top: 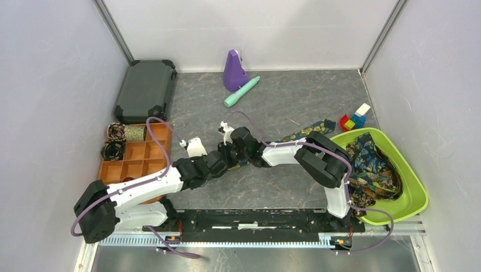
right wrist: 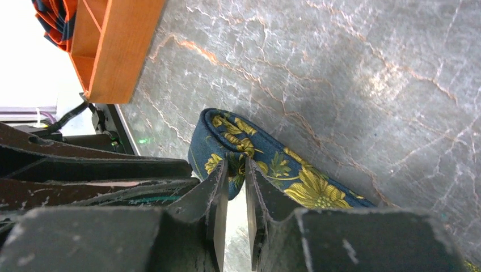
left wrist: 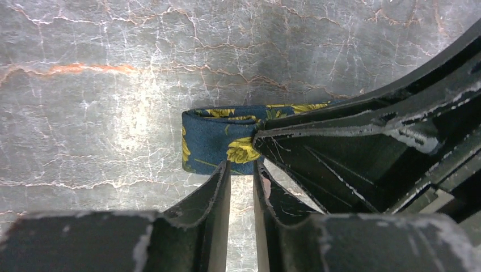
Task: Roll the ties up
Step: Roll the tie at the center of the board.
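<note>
Just right of the orange tray (top: 162,148), a navy floral tie (left wrist: 211,141) lies on the surface (top: 283,102), its end folded over. The left hand (left wrist: 241,167) and right hand (right wrist: 232,164) each close tightly on that fold, probably to start the roll.

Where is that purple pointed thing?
In the overhead view, the purple object stands by the back wall, near centre, with the teal cylinder lying beside it.

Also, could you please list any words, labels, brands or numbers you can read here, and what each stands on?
There are none to read.
The dark case, purple cone, toy blocks and orange tray show no lettering at this size; the navy tie bears only a yellow floral print.
</note>
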Controlling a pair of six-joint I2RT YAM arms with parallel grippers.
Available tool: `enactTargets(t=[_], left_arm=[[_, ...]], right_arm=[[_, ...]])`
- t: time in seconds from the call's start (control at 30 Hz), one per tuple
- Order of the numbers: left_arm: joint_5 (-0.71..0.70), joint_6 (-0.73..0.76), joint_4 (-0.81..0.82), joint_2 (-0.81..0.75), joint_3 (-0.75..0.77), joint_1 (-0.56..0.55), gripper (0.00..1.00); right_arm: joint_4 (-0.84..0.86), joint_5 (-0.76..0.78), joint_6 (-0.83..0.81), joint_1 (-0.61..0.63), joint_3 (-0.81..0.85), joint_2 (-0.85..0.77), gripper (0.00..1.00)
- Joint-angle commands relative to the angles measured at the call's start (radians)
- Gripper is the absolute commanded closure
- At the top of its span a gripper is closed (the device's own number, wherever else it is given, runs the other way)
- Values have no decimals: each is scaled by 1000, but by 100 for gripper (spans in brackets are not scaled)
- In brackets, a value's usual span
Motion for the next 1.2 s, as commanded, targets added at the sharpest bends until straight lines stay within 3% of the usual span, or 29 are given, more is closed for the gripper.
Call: enactTargets(t=[0.0, 0.27, 0.8, 0.97, 1.17], left_arm=[[-75, 11, -82, -64, 37, 4, 71], [-114, 85, -92, -85, 15, 5, 65], [-155, 86, -108, -59, 20, 18, 65], [-151, 134, -110, -82, 9, 45, 48], [-56, 262, -53, -148, -34, 170, 44]], right_arm=[[-3, -9, -23, 4, 66, 20, 78], [-19, -17, -43, 3, 109, 58, 78], [43, -63, -94, -25, 130, 151, 78], [61, -75, -92, -27, 118, 171, 78], [83, -92, -92, -34, 108, 183, 78]])
